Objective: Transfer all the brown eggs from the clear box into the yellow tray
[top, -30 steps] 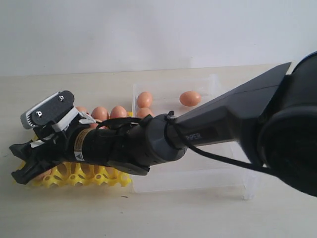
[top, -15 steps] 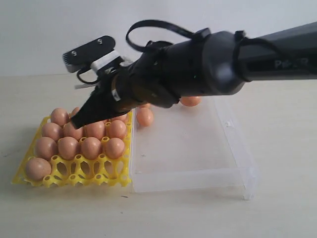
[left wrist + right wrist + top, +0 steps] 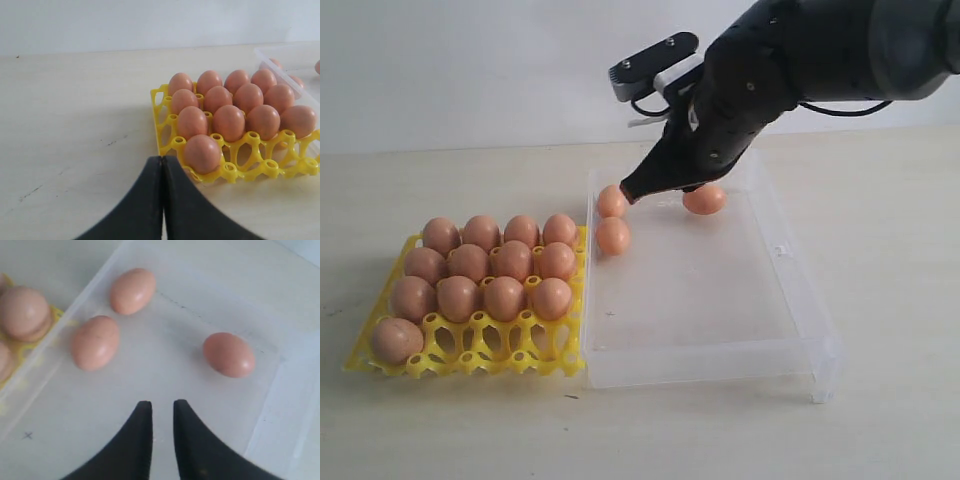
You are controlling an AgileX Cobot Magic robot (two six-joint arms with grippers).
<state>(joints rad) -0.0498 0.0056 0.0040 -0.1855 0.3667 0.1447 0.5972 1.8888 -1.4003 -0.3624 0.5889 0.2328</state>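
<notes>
Brown eggs (image 3: 613, 236) are lying loose in the clear box (image 3: 700, 295), and the empty, barely spread right gripper (image 3: 162, 402) is well above them.

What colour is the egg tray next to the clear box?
The tray is bright yellow all over, an openwork grid. It shows best in the left wrist view.

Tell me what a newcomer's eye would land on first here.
The bright yellow tray on the left of the exterior view, nearly full of brown eggs, catches the eye first. Next comes the dark right gripper, hovering empty over the back of the clear box, where three loose eggs lie on its floor.
</notes>
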